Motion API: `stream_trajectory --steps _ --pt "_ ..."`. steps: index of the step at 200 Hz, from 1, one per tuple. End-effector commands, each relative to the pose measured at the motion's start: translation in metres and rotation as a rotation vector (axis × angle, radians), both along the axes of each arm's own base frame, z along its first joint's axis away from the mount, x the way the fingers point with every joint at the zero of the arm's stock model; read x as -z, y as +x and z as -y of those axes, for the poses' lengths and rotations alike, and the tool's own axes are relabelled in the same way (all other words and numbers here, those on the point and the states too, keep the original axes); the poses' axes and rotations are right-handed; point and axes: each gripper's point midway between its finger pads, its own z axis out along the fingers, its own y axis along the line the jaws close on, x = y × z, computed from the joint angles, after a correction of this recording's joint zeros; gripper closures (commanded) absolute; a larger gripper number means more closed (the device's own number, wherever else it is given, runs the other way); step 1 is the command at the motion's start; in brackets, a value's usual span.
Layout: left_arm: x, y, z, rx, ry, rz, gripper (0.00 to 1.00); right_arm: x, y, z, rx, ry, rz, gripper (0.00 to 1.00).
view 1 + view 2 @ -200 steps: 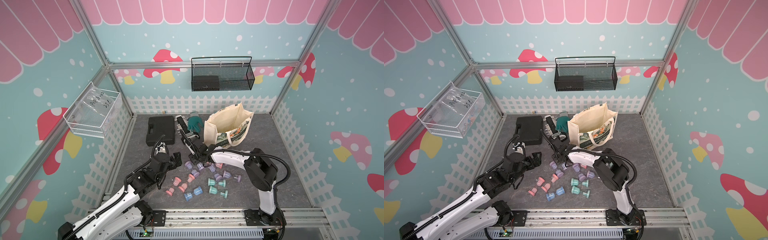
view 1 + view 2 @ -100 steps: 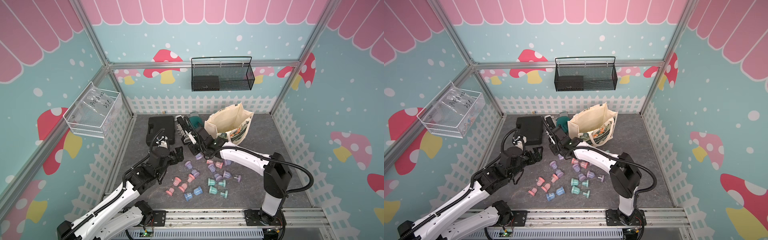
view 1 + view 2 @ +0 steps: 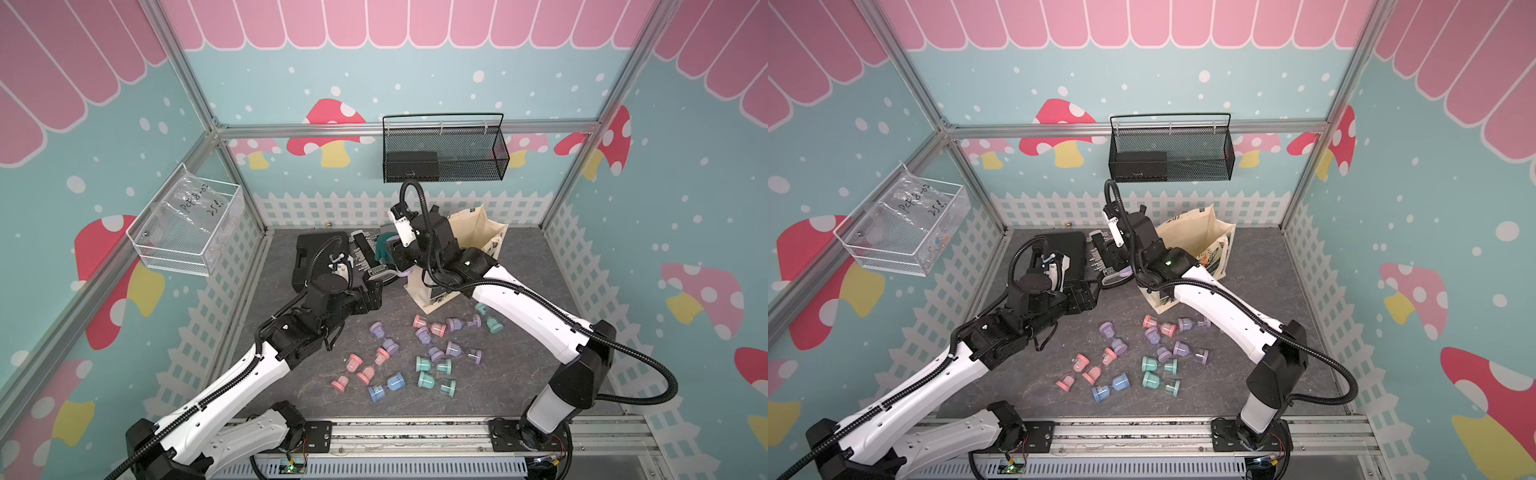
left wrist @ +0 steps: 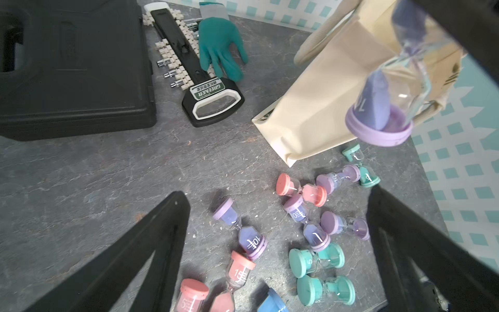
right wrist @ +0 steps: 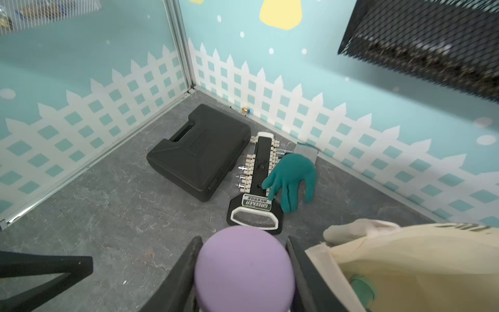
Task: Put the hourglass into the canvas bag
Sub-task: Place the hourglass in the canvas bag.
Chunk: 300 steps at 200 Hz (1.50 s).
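A purple hourglass (image 4: 378, 113) is grasped by the right claw (image 5: 244, 240), the canvas bag (image 5: 405, 270) just beside it; the left claw (image 4: 278, 191) is released

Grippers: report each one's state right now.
Left gripper: open, holding nothing.
Right gripper: closed on the purple hourglass.

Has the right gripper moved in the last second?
Yes. The right gripper, shut on the purple hourglass, has risen from the scattered hourglasses to beside the canvas bag's rim.
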Motion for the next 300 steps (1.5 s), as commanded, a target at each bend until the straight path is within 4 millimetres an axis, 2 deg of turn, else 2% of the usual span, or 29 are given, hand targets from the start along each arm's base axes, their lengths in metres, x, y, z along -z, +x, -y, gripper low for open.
stream_trajectory --steps 1,31,57,123,164,231,244,246,249,253,300 --pt "-0.023 0.005 0.014 0.052 -0.040 0.049 0.01 -0.034 0.006 0.025 0.036 0.029 0.049 0.76" --pt "-0.023 0.012 0.026 0.073 -0.061 0.053 0.01 -0.051 0.024 0.062 0.096 0.071 0.056 0.76" --pt "-0.024 0.014 0.040 0.108 -0.072 0.054 0.01 -0.045 0.043 0.093 0.183 0.037 0.043 0.77" --pt "-0.017 0.012 0.067 0.177 -0.071 0.041 0.00 0.008 0.091 0.146 0.331 -0.063 -0.048 0.77" --pt "-0.014 0.014 0.082 0.211 -0.073 0.039 0.01 0.051 0.112 0.174 0.409 -0.115 -0.129 0.77" --pt "-0.002 0.021 0.099 0.233 -0.062 0.002 0.01 0.130 0.130 0.182 0.464 -0.206 -0.256 0.79" --pt "-0.001 0.021 0.099 0.233 -0.062 -0.001 0.01 0.137 0.130 0.183 0.472 -0.208 -0.260 0.79" --pt "-0.001 0.021 0.100 0.234 -0.062 -0.001 0.01 0.140 0.131 0.183 0.472 -0.210 -0.263 0.79" --pt "-0.001 0.021 0.100 0.232 -0.062 -0.002 0.01 0.156 0.133 0.182 0.470 -0.225 -0.287 0.79" --pt "0.000 0.021 0.099 0.231 -0.061 -0.003 0.01 0.162 0.133 0.181 0.468 -0.227 -0.295 0.79" --pt "0.003 0.021 0.096 0.214 -0.053 -0.003 0.01 0.210 0.131 0.180 0.463 -0.242 -0.360 0.78"
